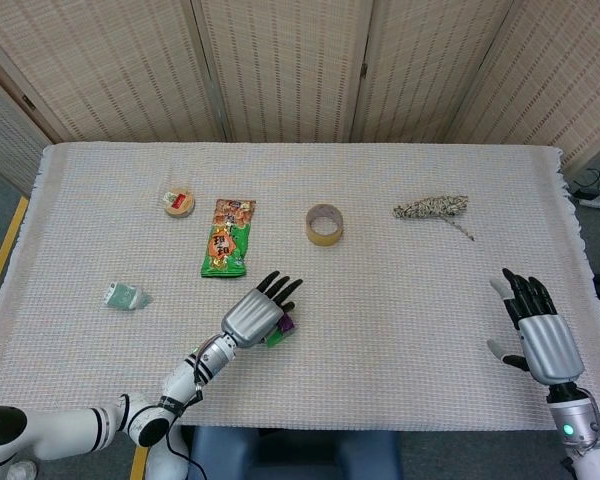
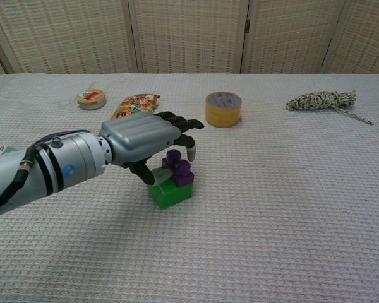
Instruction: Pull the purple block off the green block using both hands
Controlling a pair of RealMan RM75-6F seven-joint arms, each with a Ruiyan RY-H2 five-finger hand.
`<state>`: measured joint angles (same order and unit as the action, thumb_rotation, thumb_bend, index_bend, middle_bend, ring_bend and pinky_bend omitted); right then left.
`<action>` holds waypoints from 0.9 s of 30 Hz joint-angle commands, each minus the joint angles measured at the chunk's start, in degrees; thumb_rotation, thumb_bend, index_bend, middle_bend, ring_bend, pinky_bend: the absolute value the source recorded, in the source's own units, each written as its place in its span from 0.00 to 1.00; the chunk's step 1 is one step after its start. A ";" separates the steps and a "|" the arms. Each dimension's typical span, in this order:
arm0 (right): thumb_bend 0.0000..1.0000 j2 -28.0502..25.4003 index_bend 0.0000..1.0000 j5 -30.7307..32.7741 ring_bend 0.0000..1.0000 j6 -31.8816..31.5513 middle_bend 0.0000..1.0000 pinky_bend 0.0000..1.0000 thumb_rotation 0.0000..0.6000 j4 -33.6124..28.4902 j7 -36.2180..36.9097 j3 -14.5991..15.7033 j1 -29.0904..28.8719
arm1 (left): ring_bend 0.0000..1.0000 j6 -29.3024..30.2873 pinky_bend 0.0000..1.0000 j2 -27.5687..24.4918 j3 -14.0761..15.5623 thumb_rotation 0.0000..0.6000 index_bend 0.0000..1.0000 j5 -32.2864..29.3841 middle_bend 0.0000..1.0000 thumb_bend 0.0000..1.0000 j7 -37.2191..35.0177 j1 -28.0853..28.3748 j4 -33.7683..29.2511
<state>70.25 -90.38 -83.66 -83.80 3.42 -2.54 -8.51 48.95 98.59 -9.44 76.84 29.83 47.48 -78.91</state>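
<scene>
Left hand [image 2: 142, 140] hangs over the purple block [image 2: 179, 169], fingers [image 2: 188, 142] spread and gripping nothing yet, thumb tip over the green block's top, against the purple one; both sit near the counter's [image 1: 400, 320] front edge; right hand [image 1: 535, 330] waits open by the right edge.

The purple block [image 2: 179, 169] is seated on top of the green block [image 2: 171, 192], still joined to it, with round studs pointing up. The green block is larger and rests flat on the cloth near the front edge, left of centre. In the head view both are largely hidden, with only a green [image 1: 281, 334] and purple [image 1: 289, 323] sliver seen.
</scene>
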 commanded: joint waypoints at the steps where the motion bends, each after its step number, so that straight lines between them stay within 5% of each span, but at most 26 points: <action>1: 0.27 0.10 0.00 0.13 0.00 0.40 0.00 0.00 1.00 0.08 -0.18 0.03 -0.18 | 0.00 0.24 0.00 0.11 0.23 1.00 0.35 -0.14 0.00 0.42 -0.37 0.17 0.40; 15: 0.27 0.19 0.00 -0.07 0.00 0.62 0.00 0.00 1.00 -0.05 -0.45 0.31 -0.35 | 0.00 4.39 0.00 0.17 2.70 1.00 0.63 1.94 0.00 0.42 -2.16 -0.81 1.53; 19: 0.27 0.09 0.00 -0.56 0.00 0.24 0.00 0.00 1.00 -0.26 -0.34 0.54 -0.24 | 0.00 7.62 0.00 1.37 3.17 1.00 0.72 4.05 0.07 0.42 -4.02 -1.63 3.26; 27: 0.27 0.34 0.00 -2.01 0.00 1.25 0.00 0.00 1.00 0.01 0.81 1.23 -1.14 | 0.00 12.82 0.00 1.25 3.91 1.00 0.75 7.25 0.16 0.40 -8.25 -3.49 2.67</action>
<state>70.51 -92.05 -82.89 -83.91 3.64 -1.47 -9.26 60.72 100.02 -5.66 83.37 22.67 44.55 -75.52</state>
